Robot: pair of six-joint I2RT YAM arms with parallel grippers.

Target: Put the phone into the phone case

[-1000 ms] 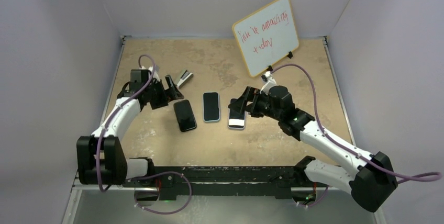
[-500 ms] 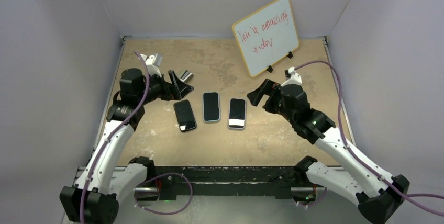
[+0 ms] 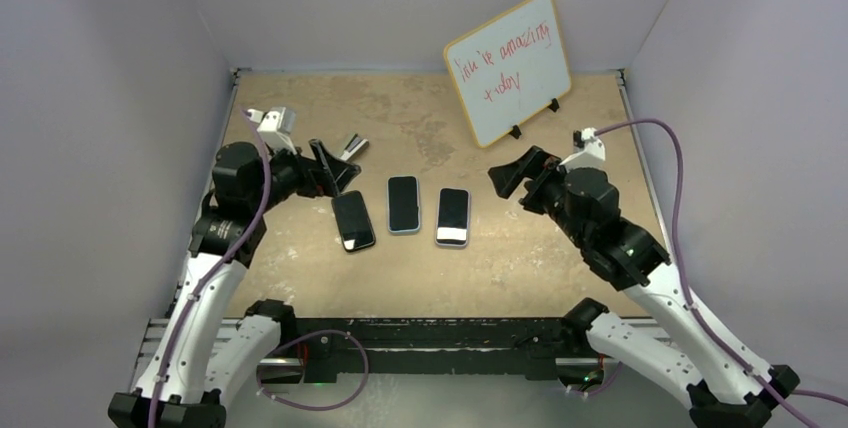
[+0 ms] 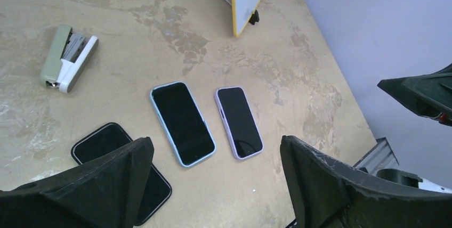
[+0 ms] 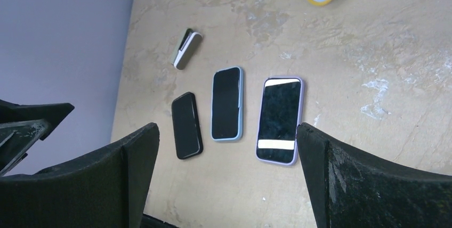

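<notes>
Three phones lie side by side, face up, mid-table: a black one [image 3: 353, 220], one in a light blue case [image 3: 403, 204], and one in a lilac case [image 3: 453, 216]. My left gripper [image 3: 335, 170] is open and empty, raised above and left of the black phone. My right gripper [image 3: 512, 178] is open and empty, raised to the right of the lilac phone. The left wrist view shows the black phone [image 4: 106, 141], the blue one [image 4: 182, 123] and the lilac one [image 4: 239, 122] beyond its gripper [image 4: 213, 143]. The right wrist view shows the same three phones [image 5: 187, 125], [image 5: 227, 103], [image 5: 280, 120] beyond its gripper [image 5: 228, 128].
A green and white stapler [image 3: 350, 146] lies behind the left gripper. A yellow-framed whiteboard [image 3: 508, 66] with red writing stands at the back right. Walls enclose the table on three sides.
Both arms have lifted and drawn back from the phones. The right gripper moved right, away from the lilac phone, which stays flat on the table.
</notes>
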